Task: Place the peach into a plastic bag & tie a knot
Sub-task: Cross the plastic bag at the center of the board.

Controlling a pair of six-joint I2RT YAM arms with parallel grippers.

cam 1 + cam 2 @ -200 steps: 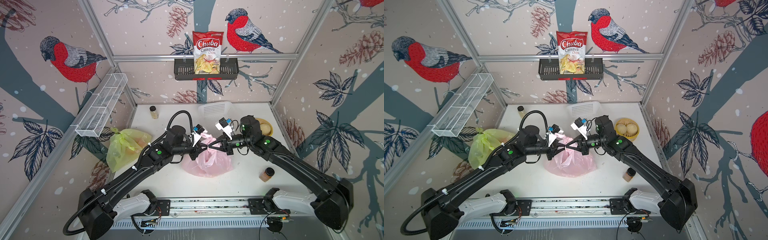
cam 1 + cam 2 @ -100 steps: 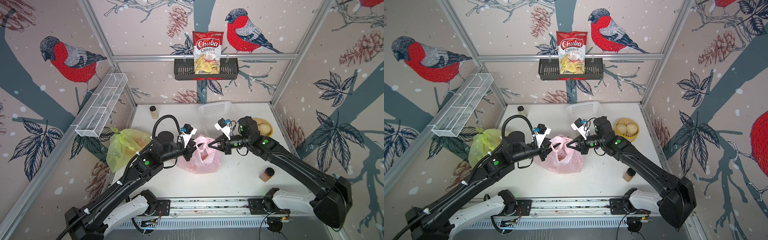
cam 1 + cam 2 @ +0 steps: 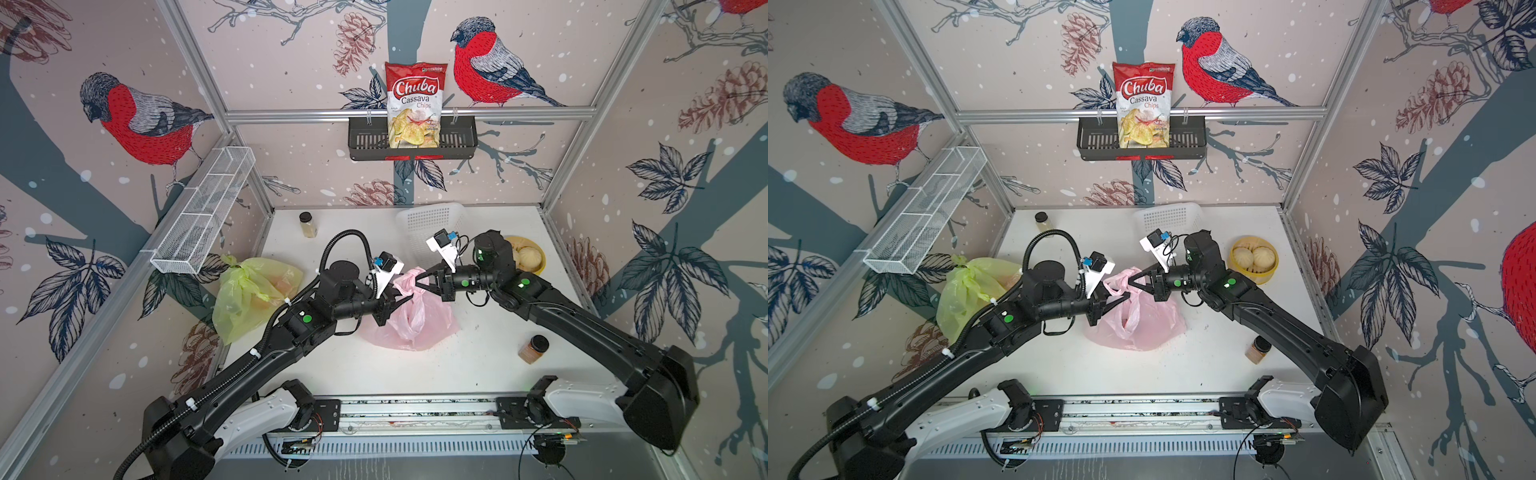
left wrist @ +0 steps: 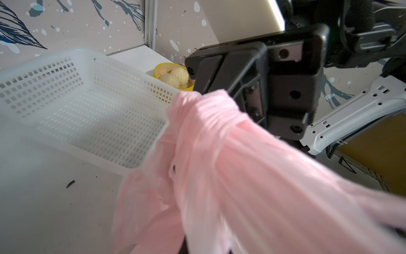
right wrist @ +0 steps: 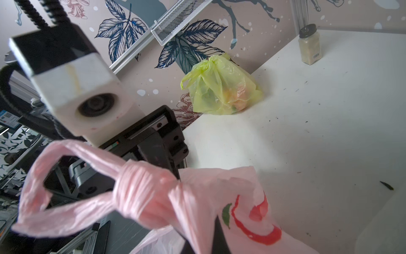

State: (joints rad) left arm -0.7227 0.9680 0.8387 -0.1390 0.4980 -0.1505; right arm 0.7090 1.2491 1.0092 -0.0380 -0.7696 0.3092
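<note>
Right wrist view: knotted pink bag (image 5: pixel 140 191); left tool (image 5: pixel 172 170), right tool (image 3: pixel 419 279) tight on it

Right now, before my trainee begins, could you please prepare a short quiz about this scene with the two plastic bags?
1. True or false: the pink bag lies inside the white basket.
2. What does the left claw hold? A) the pink bag B) a jar C) nothing
3. What colour is the bag that no claw touches?
Key: 1 false, it lies on the table in front of the basket; 2 A; 3 the yellow-green bag.
</note>
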